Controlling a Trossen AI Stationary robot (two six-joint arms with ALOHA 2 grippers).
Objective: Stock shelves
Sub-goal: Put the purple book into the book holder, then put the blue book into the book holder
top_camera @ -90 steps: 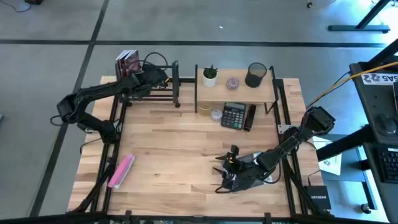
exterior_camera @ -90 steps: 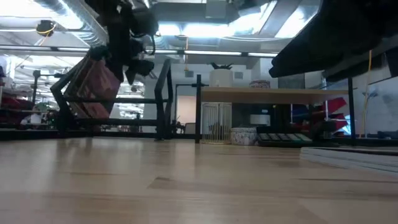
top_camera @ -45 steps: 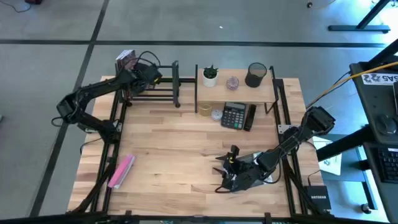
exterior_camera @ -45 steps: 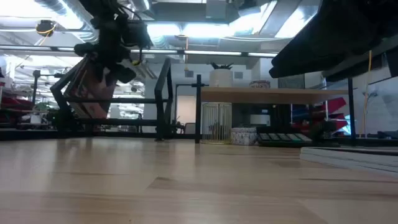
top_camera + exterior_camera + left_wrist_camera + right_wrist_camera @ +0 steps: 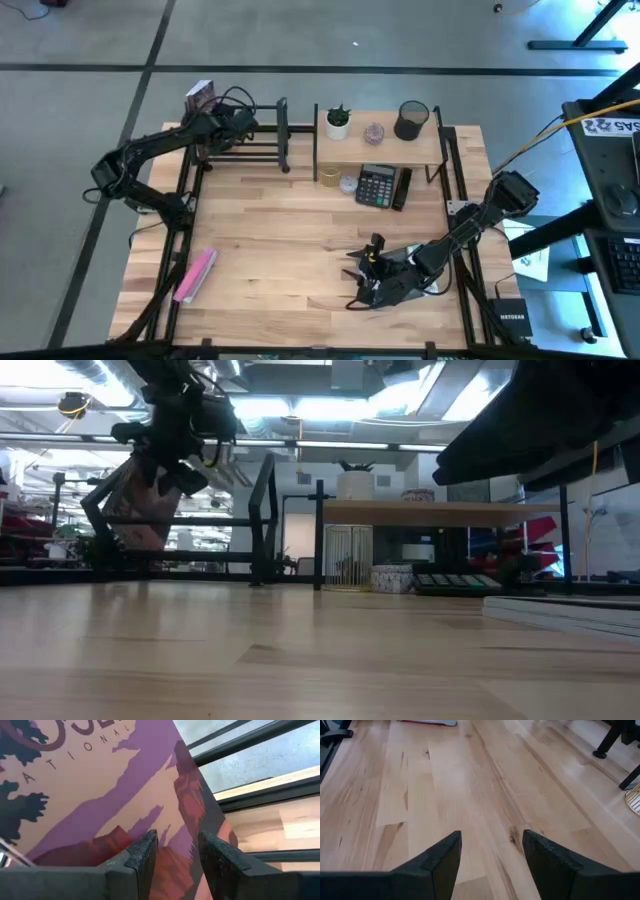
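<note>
The left gripper hangs over the far left end of the black rack, its fingers parted with a narrow gap. Right in front of them a book with a purple cover leans tilted in the rack. The wooden shelf stands to the right of that gripper, just beside the rack. The right gripper rests low at the near right of the table, fingers spread, nothing between them.

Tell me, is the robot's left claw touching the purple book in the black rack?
Cannot tell. The left wrist view shows the left gripper open with the book right beyond its fingers, but no plain contact or gap.
</note>
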